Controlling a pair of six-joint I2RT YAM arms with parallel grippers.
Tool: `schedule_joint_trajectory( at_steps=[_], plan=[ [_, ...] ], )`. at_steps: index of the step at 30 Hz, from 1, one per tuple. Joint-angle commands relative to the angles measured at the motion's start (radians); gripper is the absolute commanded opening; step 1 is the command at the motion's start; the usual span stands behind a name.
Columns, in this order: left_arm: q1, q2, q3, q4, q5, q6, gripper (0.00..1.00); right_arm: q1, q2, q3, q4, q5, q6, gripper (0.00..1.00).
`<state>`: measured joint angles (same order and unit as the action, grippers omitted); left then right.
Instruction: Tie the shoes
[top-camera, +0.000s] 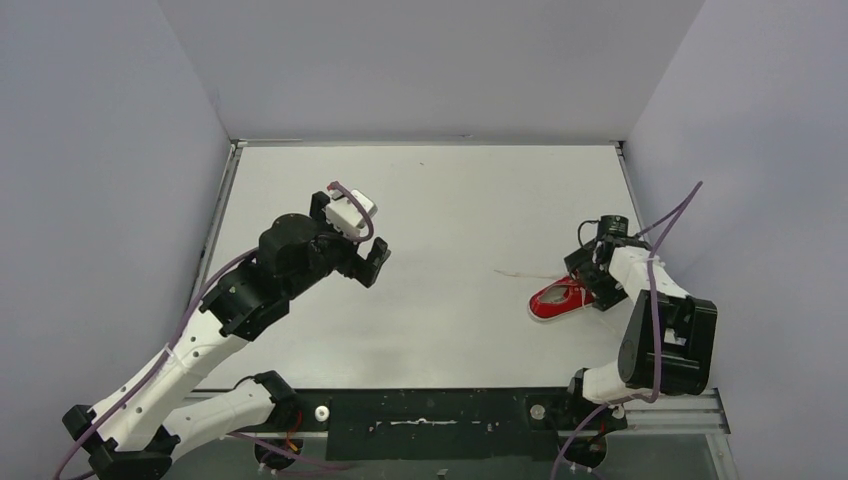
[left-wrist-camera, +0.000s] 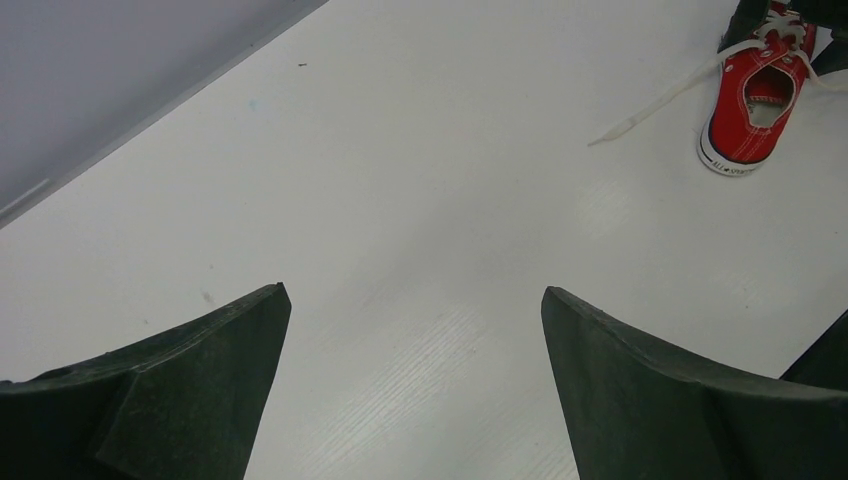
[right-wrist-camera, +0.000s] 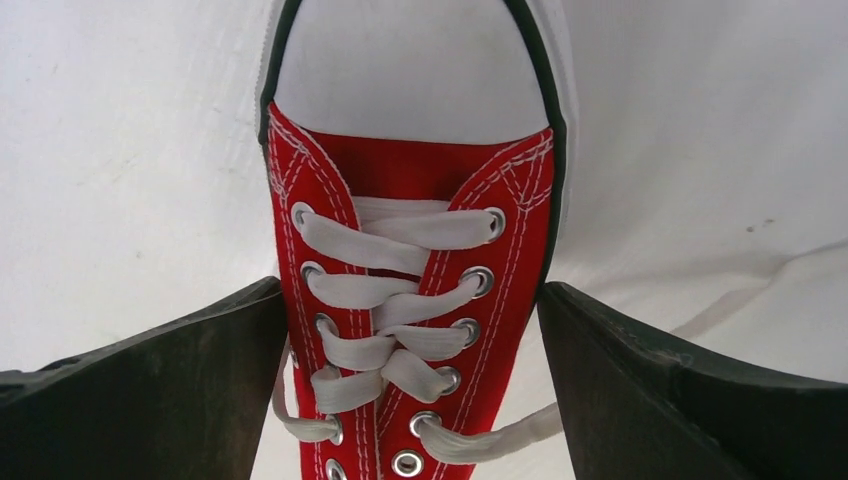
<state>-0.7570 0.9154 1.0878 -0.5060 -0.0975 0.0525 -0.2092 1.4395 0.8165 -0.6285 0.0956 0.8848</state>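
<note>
The red sneaker (top-camera: 558, 298) lies on the white table (top-camera: 450, 200) at the right, untied. It also shows far off in the left wrist view (left-wrist-camera: 755, 110). One white lace end (top-camera: 520, 272) trails left over the table. My right gripper (top-camera: 590, 280) is open and straddles the shoe's laced front (right-wrist-camera: 410, 330), one finger (right-wrist-camera: 200, 380) close by each side; the white toe cap (right-wrist-camera: 410, 60) points away from it. My left gripper (top-camera: 360, 265) is open and empty above the table's left middle (left-wrist-camera: 413, 290), far from the shoe.
Grey walls (top-camera: 100, 150) enclose the table on the left, back and right. The shoe lies near the right wall. A black strip (top-camera: 430, 410) runs along the near edge between the arm bases.
</note>
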Motion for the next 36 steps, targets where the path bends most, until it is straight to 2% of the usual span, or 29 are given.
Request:
schedule_joint_trajectory(
  at_steps=[1,5,12,17,23,27,30,33,36],
  plan=[
    [-0.022,-0.021,-0.004,0.089,-0.062,0.043,0.97,0.079,0.033,-0.015,0.156,0.006,0.034,0.9],
    [-0.029,-0.029,-0.008,0.096,-0.083,0.05,0.97,0.175,0.069,-0.005,0.229,-0.043,-0.063,0.85],
    [-0.027,-0.021,-0.01,0.098,-0.055,0.037,0.97,0.476,0.174,0.048,0.266,-0.139,-0.236,0.83],
    [-0.016,-0.004,-0.01,0.099,-0.019,0.02,0.97,0.679,0.239,0.109,0.218,-0.133,-0.275,0.85],
    [0.025,0.039,-0.018,0.109,-0.026,-0.043,0.97,0.835,0.313,0.199,0.148,-0.198,-0.345,0.91],
    [0.054,0.112,-0.028,0.126,0.041,-0.096,0.97,0.846,0.291,0.251,0.061,-0.183,-0.411,0.99],
    [0.056,0.172,-0.038,0.129,0.054,-0.136,0.97,0.804,0.214,0.277,0.011,-0.182,-0.471,1.0],
    [0.101,0.232,-0.032,0.041,0.112,-0.262,0.97,0.716,0.111,0.282,-0.023,-0.225,-0.49,1.0],
    [0.177,0.237,-0.097,0.024,0.264,-0.393,0.97,0.652,0.011,0.292,-0.089,-0.256,-0.453,1.0]
  ],
)
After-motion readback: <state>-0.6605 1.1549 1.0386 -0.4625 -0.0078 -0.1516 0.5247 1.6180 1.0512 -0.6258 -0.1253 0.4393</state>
